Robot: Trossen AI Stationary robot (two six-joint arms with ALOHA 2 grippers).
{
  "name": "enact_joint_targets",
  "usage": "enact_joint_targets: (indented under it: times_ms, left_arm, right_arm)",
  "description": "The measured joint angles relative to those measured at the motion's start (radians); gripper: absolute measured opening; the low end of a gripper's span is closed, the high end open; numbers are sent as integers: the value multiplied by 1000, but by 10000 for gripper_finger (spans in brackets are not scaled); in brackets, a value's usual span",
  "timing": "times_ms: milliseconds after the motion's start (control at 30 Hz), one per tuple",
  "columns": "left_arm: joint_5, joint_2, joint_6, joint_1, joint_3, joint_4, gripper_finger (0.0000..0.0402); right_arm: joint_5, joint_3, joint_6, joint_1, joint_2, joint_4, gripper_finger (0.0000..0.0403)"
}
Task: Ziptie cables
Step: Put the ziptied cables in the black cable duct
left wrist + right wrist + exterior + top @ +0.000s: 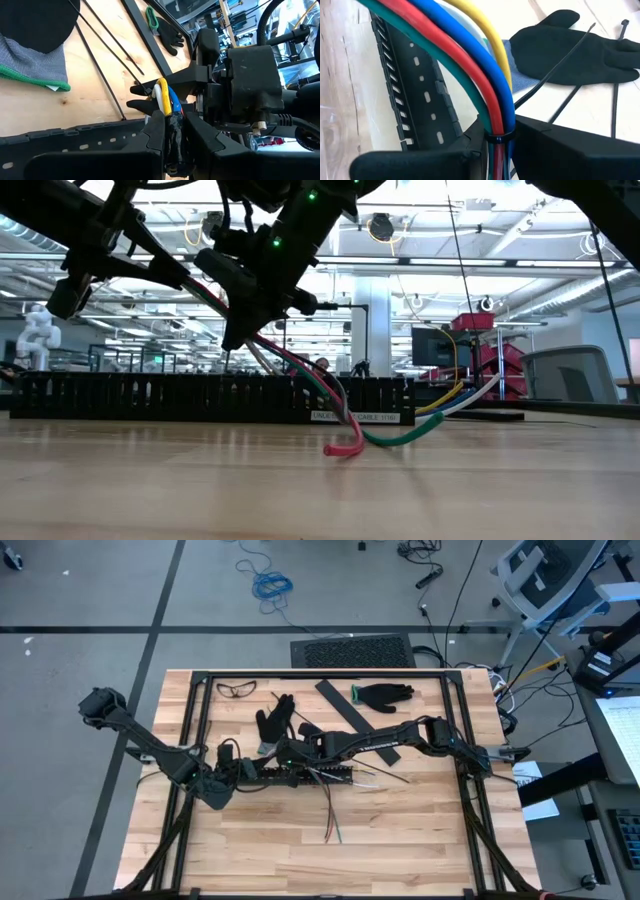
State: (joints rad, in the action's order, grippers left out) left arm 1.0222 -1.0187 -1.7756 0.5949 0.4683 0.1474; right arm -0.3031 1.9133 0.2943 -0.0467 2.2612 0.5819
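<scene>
Both grippers clamp the bundle of thin multicoloured cables (pixel 485 65) over the black slotted plastic strip (pixel 300 776) at mid-table: left gripper (pixel 172 132) closed on its taped end, right gripper (pixel 495 145) closed beside it.

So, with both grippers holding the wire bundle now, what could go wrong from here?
1. The left gripper and right gripper are both shut on the cables; pulling apart could slip a wire free.
2. The loose ends trail on the table and may snag on the black slotted strip.
</scene>
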Motion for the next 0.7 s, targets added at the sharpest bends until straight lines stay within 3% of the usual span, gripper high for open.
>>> enact_joint_targets:
  times_ms: [200,533,700]
  left_arm:
    - [1,0,0,0,0,0,50]
    - [3,0,0,0,0,-5,50]
    - [5,0,0,-1,0,-16,50]
  right_arm:
    - [14,0,-9,0,0,-2,72]
    - [21,0,-24,0,0,-5,185]
    - [20,0,-20,3,0,-6,217]
